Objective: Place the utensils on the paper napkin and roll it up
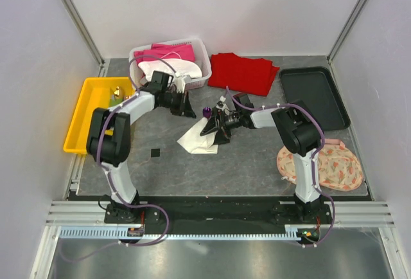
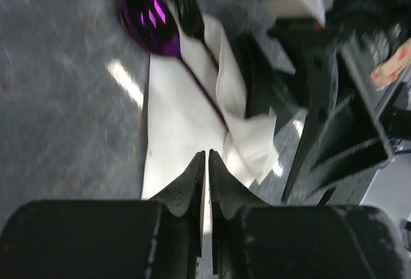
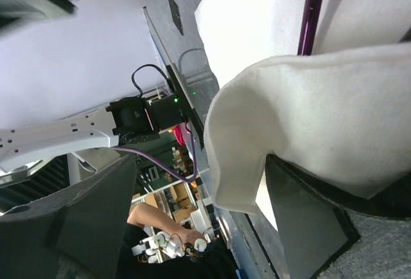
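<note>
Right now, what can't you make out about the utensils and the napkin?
Fork: left wrist view, tines cut off by the top edge, handle hidden by the paper napkin's fold.
Purple spoon: same view, bowl blurred, handle end under that fold.
Any other utensils: top view, the right gripper covers the napkin's middle.
Shiny gold item in the yellow bin: top view, too small to identify.

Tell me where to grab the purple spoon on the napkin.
Probably best: pinch the purple spoon at the neck just below its bowl, coming from above on the side away from the fork. Its handle end is tucked under the folded napkin.
</note>
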